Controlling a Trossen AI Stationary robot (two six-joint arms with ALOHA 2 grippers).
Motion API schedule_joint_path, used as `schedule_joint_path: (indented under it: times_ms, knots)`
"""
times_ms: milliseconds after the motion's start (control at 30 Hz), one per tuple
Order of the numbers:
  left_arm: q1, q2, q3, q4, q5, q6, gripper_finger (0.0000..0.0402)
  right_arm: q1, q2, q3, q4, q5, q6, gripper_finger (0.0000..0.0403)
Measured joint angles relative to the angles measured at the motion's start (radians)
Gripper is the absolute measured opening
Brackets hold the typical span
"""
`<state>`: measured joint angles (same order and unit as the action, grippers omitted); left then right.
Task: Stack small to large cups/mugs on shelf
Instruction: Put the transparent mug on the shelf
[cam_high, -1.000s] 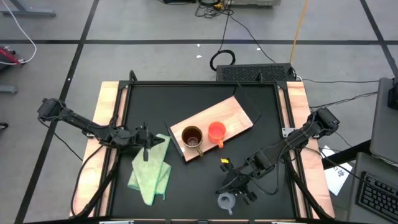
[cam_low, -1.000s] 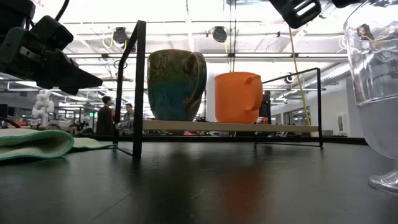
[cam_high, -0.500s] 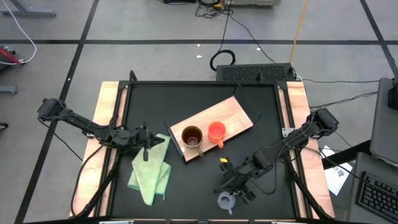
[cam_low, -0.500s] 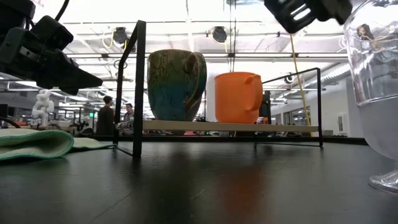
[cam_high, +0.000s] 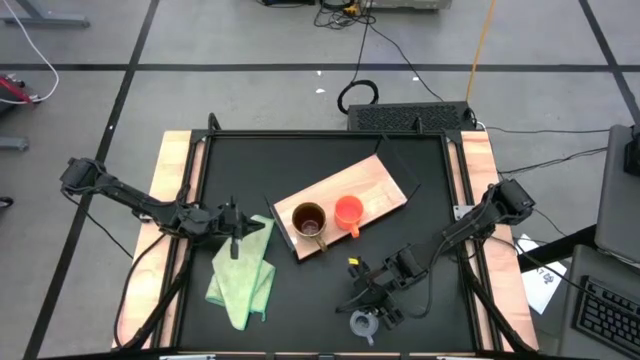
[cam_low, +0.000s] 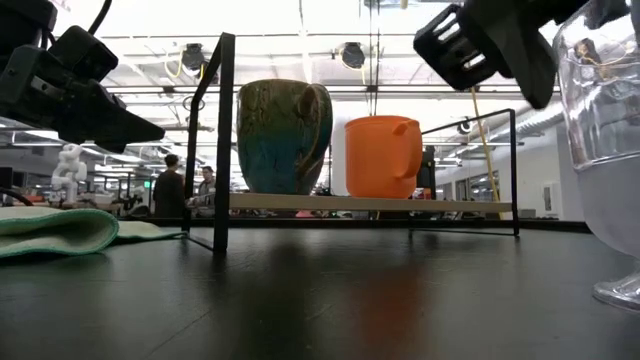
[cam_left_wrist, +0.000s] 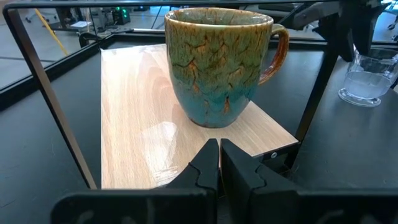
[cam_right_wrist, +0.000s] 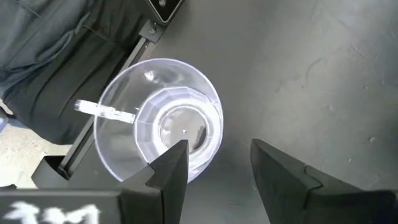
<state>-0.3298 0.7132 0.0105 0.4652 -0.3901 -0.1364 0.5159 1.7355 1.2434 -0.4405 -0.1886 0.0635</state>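
The brown mug (cam_high: 308, 220) and the orange mug (cam_high: 348, 211) stand upright side by side on the near end of the light-wood shelf (cam_high: 372, 187), which is raised on a black wire frame (cam_low: 222, 140). The clear glass cup (cam_high: 363, 323) stands upright on its base on the black table by the front edge. My right gripper (cam_right_wrist: 217, 165) hovers open above it, pointing down, one finger (cam_right_wrist: 169, 167) over the cup's rim (cam_right_wrist: 205, 155). My left gripper (cam_left_wrist: 219, 163) is shut and empty, level, pointing at the brown mug (cam_left_wrist: 217, 62) from the left.
A light green cloth (cam_high: 243, 275) lies crumpled on the table's left near part, below my left gripper (cam_high: 235, 243). Bare black tabletop lies between the shelf and the glass cup. Wooden side rails (cam_high: 165, 200) border the table.
My right gripper has moved a little toward the table's left edge and come down, closer over the glass cup. The mugs, cup and shelf have stayed put.
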Motion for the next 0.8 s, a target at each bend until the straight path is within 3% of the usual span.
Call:
schedule_joint_path:
  times_ms: [533,800]
  knots:
    - [0.0,0.0,0.0,-0.001,0.024,0.002,0.0019,0.0,0.027,0.0,0.01,0.002,0.003,0.0166]
    - [0.0,0.0,0.0,-0.001,0.024,0.001,0.0019,-0.009,0.027,0.0,0.014,0.019,-0.002,0.0141]
